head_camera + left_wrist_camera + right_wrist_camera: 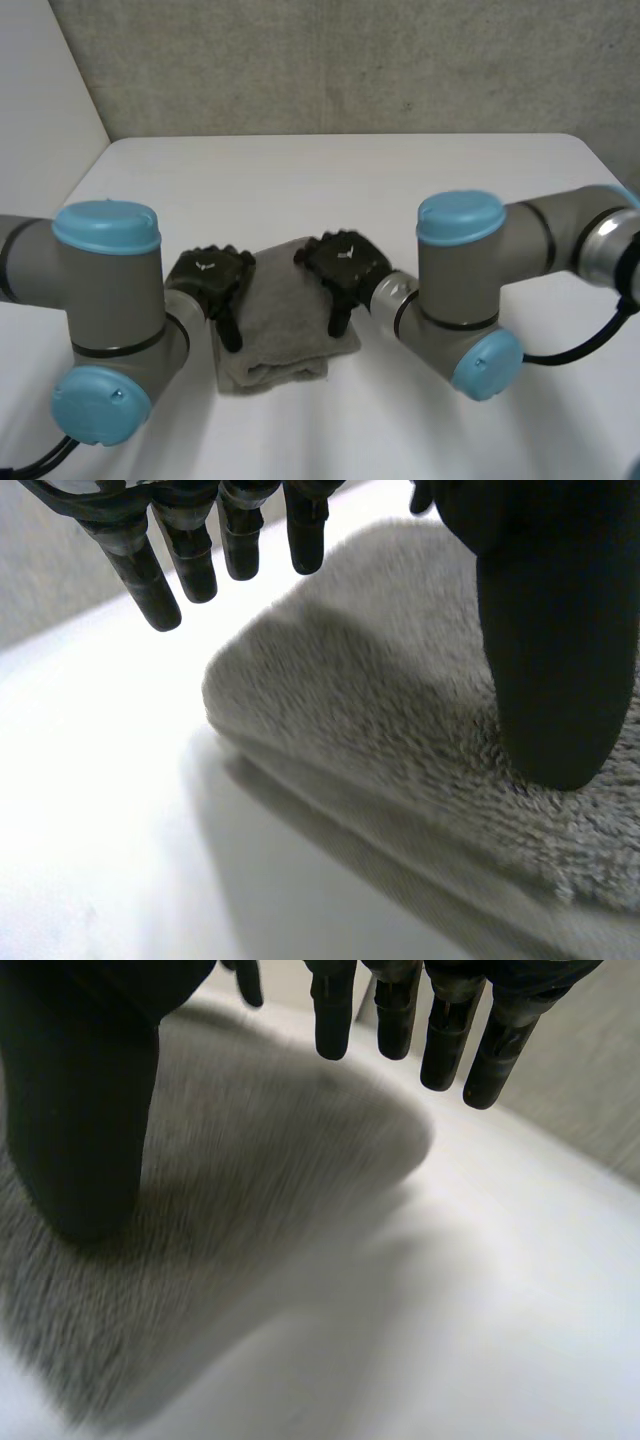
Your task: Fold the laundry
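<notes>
Grey towel [280, 325] lies folded on the white table [300, 170], between the two hands. At one side edge the left hand [210, 282] is open: its thumb [555, 630] presses on the towel, and its straight fingers [140, 575] hang above the folded corner without touching it. At the opposite edge the right hand [345, 265] is open too, thumb [80, 1100] on the towel, fingers [440, 1045] straight above its edge.

White table [300, 175] spanned view; far edge straight, far right corner rounded. Grey speckled wall [350, 60] stood just behind far edge. Plain pale panel [40, 90] ran along table's left side, slanted, and met grey wall at far left corner. Tabletop smooth, matte.
</notes>
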### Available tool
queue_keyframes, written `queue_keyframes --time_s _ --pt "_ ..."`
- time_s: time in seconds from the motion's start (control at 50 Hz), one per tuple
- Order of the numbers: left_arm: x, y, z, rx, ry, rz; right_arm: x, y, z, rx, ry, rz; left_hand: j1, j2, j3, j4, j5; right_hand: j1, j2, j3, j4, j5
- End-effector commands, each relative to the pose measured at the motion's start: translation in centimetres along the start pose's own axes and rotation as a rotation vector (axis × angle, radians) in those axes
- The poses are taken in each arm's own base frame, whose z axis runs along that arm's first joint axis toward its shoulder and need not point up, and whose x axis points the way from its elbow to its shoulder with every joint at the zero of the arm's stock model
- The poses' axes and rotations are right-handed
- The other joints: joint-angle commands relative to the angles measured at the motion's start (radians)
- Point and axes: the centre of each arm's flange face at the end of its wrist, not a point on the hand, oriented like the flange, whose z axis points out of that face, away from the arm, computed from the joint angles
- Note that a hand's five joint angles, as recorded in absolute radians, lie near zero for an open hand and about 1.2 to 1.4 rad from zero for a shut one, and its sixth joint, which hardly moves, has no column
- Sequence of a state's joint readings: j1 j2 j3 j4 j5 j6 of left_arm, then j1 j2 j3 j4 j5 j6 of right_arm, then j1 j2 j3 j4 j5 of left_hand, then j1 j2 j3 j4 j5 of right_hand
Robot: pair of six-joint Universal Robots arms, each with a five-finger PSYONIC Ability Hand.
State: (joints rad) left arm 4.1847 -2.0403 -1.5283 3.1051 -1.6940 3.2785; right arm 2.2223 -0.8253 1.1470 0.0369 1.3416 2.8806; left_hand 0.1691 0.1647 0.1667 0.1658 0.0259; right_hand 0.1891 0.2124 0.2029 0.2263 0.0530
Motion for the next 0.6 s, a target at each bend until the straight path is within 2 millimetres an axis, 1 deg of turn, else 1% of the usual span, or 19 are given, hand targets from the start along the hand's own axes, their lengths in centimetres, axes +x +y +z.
queue_keyframes --time_s 0.02,0.04,0.06,0.08,0.1,0.12,0.14,0.16,0.18,0.2,0.22,0.24,0.26,0.28,0.3,0.32,0.34,0.4,0.6 --pt "-0.1 -6.5 -3.0 0.218 0.000 -0.010 2.7 -7.1 -3.8 0.170 0.127 -0.021 0.005 0.010 0.008 0.009 -0.026 -0.015 -0.038 -0.028 -0.052 -0.053" --pt "-0.1 -6.5 -3.0 0.218 0.000 -0.010 3.8 -8.8 -5.0 0.209 0.187 -0.013 0.005 0.010 0.008 0.009 -0.026 -0.015 -0.038 -0.028 -0.052 -0.053" --pt "-0.5 -7.9 -3.8 0.261 -0.008 -0.021 3.9 -8.8 -5.0 0.209 0.188 -0.013 0.005 0.010 0.008 0.009 -0.026 -0.015 -0.038 -0.028 -0.052 -0.053" --pt "-0.5 -7.9 -3.8 0.262 -0.008 -0.021 5.1 -10.2 -6.2 0.243 0.253 0.003 0.005 0.010 0.008 0.009 -0.026 -0.015 -0.038 -0.028 -0.052 -0.053" --pt "-1.0 -9.3 -4.7 0.298 -0.016 -0.037 6.5 -11.4 -7.5 0.273 0.330 0.027 0.005 0.010 0.008 0.009 -0.026 -0.015 -0.038 -0.028 -0.052 -0.053" --pt "-1.4 -10.6 -5.8 0.331 -0.019 -0.057 6.5 -11.4 -7.5 0.273 0.331 0.027 0.005 0.010 0.008 0.009 -0.026 -0.015 -0.038 -0.028 -0.052 -0.053" --pt "-1.4 -10.6 -5.8 0.332 -0.019 -0.058 7.7 -12.1 -8.4 0.291 0.397 0.051 0.005 0.010 0.008 0.009 -0.026 -0.015 -0.038 -0.028 -0.052 -0.053" --pt "-2.0 -11.7 -6.8 0.352 -0.026 -0.080 8.9 -12.6 -9.4 0.301 0.455 0.070 0.005 0.010 0.008 0.009 -0.026 -0.015 -0.038 -0.028 -0.052 -0.053" --pt "-2.6 -12.6 -7.7 0.364 -0.033 -0.108 8.9 -12.6 -9.4 0.301 0.456 0.070 0.005 0.010 0.008 0.009 -0.026 -0.015 -0.038 -0.028 -0.052 -0.053" --pt "-2.6 -12.7 -7.8 0.364 -0.033 -0.108 9.9 -12.8 -10.3 0.302 0.508 0.082 0.005 0.010 0.008 0.009 -0.026 -0.015 -0.038 -0.028 -0.052 -0.053" --pt "-3.3 -13.3 -8.6 0.363 -0.043 -0.139 9.9 -12.8 -10.3 0.302 0.508 0.082 0.005 0.010 0.008 0.009 -0.026 -0.015 -0.038 -0.028 -0.052 -0.053" --pt "-4.0 -13.5 -9.3 0.350 -0.050 -0.171 10.5 -13.0 -11.3 0.301 0.543 0.087 0.005 0.010 0.008 0.009 -0.026 -0.015 -0.038 -0.028 -0.052 -0.053" --pt "-4.0 -13.5 -9.3 0.350 -0.050 -0.172 10.8 -13.2 -12.4 0.297 0.564 0.092 0.005 0.010 0.008 0.009 -0.026 -0.015 -0.038 -0.028 -0.052 -0.053" --pt "-4.6 -13.7 -9.9 0.344 -0.052 -0.201 10.8 -13.2 -12.4 0.297 0.564 0.092 0.005 0.010 0.008 0.009 -0.026 -0.015 -0.038 -0.028 -0.052 -0.053" --pt "-5.0 -13.9 -10.7 0.344 -0.054 -0.225 10.9 -13.2 -13.1 0.290 0.575 0.098 0.005 0.010 0.008 0.009 -0.026 -0.015 -0.038 -0.028 -0.052 -0.053" --pt "-5.0 -13.9 -10.7 0.344 -0.054 -0.225 10.9 -13.0 -13.7 0.278 0.580 0.103 0.005 0.010 0.008 0.009 -0.026 -0.015 -0.038 -0.028 -0.052 -0.053" --pt "-5.3 -14.1 -11.4 0.358 -0.055 -0.243 10.9 -13.0 -13.7 0.278 0.580 0.103 0.005 0.010 0.008 0.009 -0.026 -0.015 -0.038 -0.028 -0.052 -0.053" --pt "-5.4 -14.4 -12.2 0.379 -0.044 -0.250 10.8 -12.6 -14.1 0.264 0.581 0.106 0.005 0.010 0.008 0.009 -0.026 -0.015 -0.038 -0.028 -0.052 -0.053" --pt "-5.5 -14.7 -12.9 0.404 -0.040 -0.247 10.9 -12.8 -14.6 0.270 0.591 0.111 0.005 0.010 0.008 0.009 -0.026 -0.015 -0.038 -0.028 -0.052 -0.053"
